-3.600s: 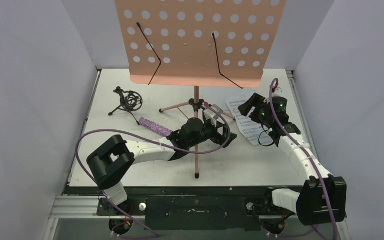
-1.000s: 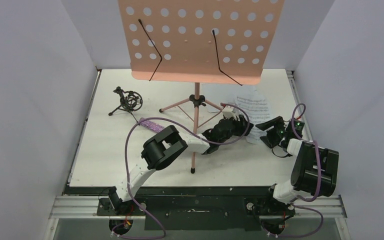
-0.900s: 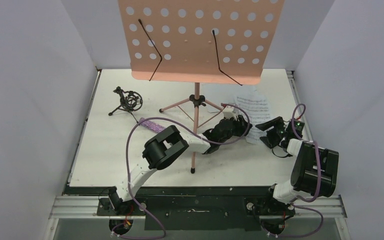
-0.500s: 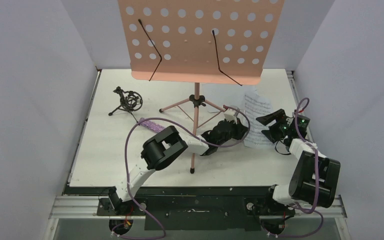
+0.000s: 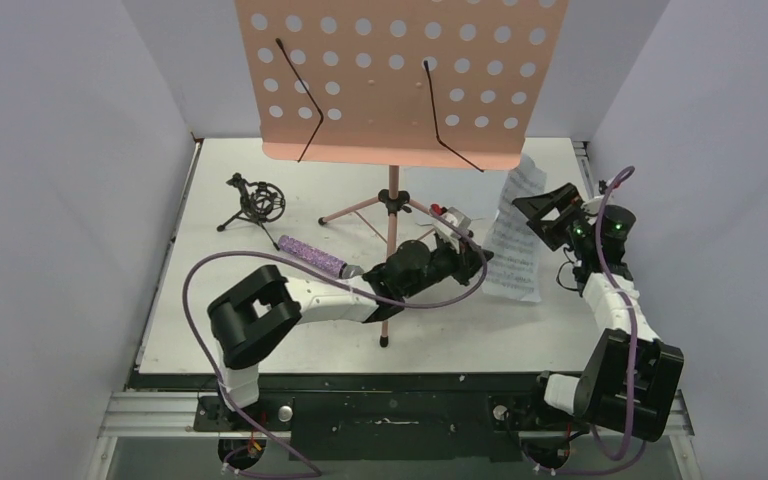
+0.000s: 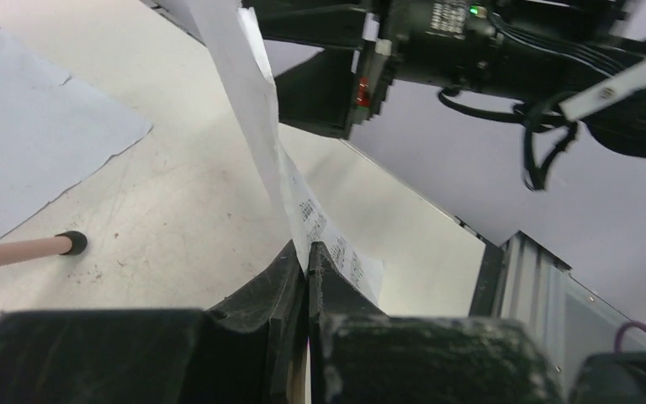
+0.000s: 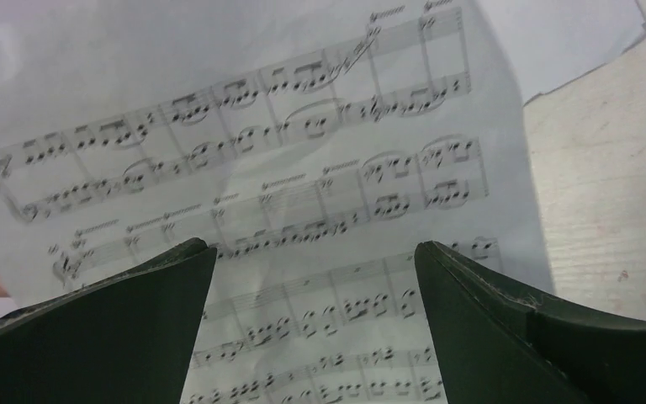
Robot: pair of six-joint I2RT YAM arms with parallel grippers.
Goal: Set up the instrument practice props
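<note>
Fingers of your left end effector pressed together on lower edge of sheet-music page. Page white, printed staves, standing upright over bench, right of centre. Right end effector spread wide, facing page's upper part. Second page flat on bench behind. Versus half-second ago: held page raised higher, top corner nearer pink stand desk.

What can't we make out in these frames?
- Music stand desk: its top is cut off by the frame edge in the top view.
- Second page: only a corner shows in each wrist view. In the top view it can't be told from the held page.
- Right gripper: open, with the held page beyond its fingers. The right wrist view doesn't show whether they touch.
</note>
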